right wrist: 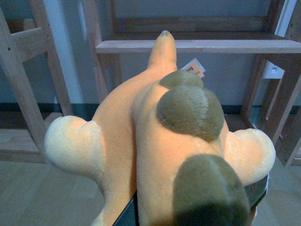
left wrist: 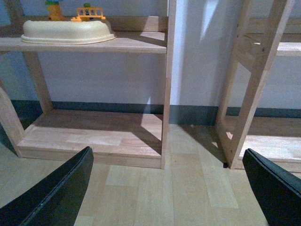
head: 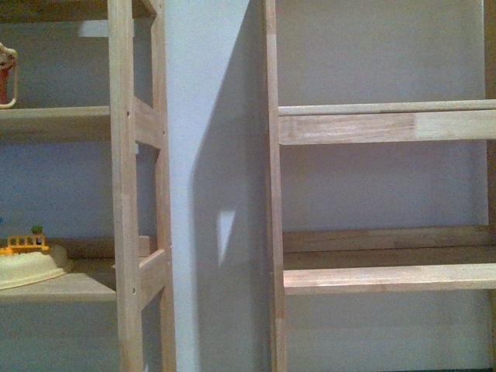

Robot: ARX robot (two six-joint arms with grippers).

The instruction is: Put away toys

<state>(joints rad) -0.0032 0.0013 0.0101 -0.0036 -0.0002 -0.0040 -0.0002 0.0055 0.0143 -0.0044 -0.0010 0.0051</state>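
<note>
A pale wall backs two light wooden shelf units with a gap between them. In the front view the left unit stands at 9 o'clock and the right unit at 3 o'clock. A cream tray with a small yellow fence sits on a shelf at 8 o'clock, and part of a small figure shows at 10 o'clock.

The tray also appears in the left wrist view. Only that view shows the left gripper. Its black fingers are spread wide with nothing between them.

The orange plush toy shows only in the right wrist view. It has olive-brown patches and a white tag. The right gripper is closed around it and holds it up in front of a shelf unit, above the floor.
</note>
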